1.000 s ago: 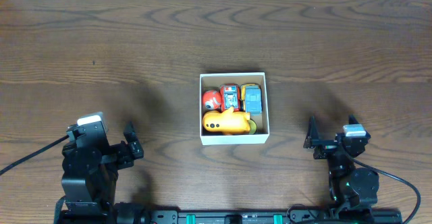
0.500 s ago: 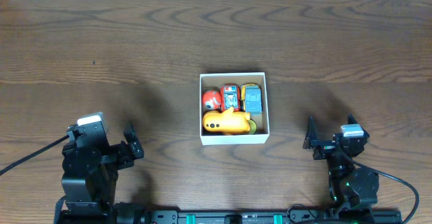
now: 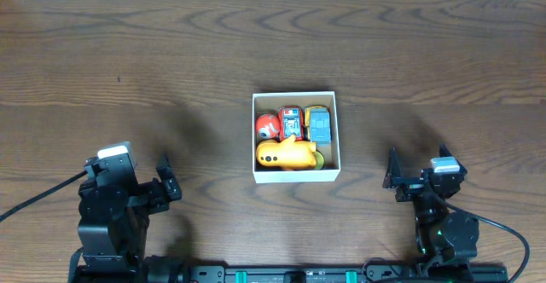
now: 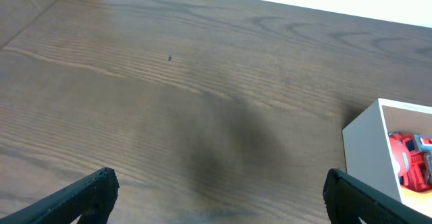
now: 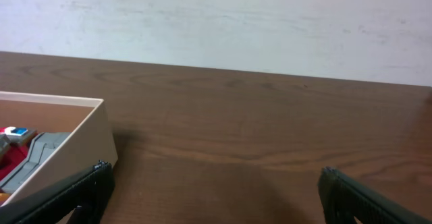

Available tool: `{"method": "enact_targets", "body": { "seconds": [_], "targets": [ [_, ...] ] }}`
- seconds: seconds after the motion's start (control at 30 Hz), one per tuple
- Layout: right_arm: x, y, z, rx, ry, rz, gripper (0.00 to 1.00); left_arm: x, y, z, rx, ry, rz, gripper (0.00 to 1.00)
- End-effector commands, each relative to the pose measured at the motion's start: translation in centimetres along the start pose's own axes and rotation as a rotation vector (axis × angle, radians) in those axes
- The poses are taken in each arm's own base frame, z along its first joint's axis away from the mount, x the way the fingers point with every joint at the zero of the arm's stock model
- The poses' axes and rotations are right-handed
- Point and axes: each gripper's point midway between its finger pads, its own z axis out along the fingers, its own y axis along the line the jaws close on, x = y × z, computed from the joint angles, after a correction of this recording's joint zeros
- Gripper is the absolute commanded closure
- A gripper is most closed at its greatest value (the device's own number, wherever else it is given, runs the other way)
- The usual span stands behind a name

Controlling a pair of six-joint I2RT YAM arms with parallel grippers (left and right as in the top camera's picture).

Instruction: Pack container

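Five toys that I can make out sit inside the container (image 3: 297, 176), which is pretty much in the middle of the table (image 3: 171, 53). A yellow toy (image 3: 286, 153) and a green one lie along the near side. Behind it, in a row, are a red round toy (image 3: 267, 126), a red car (image 3: 292, 121) and a grey-blue car (image 3: 318, 124). Both arms sit at the near edge, well apart from the container. The left gripper (image 3: 168, 179) has its fingers spread wide with nothing between them, same deal for the right gripper (image 3: 393, 174).
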Motion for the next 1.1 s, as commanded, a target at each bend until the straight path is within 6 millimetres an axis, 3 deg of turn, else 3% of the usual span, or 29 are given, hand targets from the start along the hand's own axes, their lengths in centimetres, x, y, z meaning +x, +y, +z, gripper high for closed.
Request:
{"method": "enact_targets", "body": {
  "seconds": [0.0, 0.23, 0.5, 0.67, 0.9, 1.07],
  "targets": [
    [0.1, 0.4, 0.0, -0.019, -0.001, -0.018, 0.01, 0.3, 0.1, 0.2, -0.009, 0.005, 0.001, 0.02],
    [0.1, 0.4, 0.0, -0.019, -0.001, -0.018, 0.01, 0.6, 0.3, -0.4, -0.009, 0.001, 0.0, 0.02],
    [0.1, 0.4, 0.0, -0.019, -0.001, -0.018, 0.01, 4.4, 1.4, -2.9, -0.004, -0.004, -0.002, 0.02],
    [0.1, 0.4, 0.0, -0.019, -0.001, -0.018, 0.01, 5.1, 1.1, -0.8, 0.016, -0.11, -0.023, 0.02],
    [0.1, 0.4, 0.0, -0.019, -0.001, -0.018, 0.01, 1.4, -0.2, 2.7, 0.069, -0.41, -0.083, 0.02],
    [0.1, 0.4, 0.0, -0.019, -0.001, -0.018, 0.01, 0.8, -0.6, 4.2, 0.091, -0.533, -0.108, 0.02]
  ]
}}
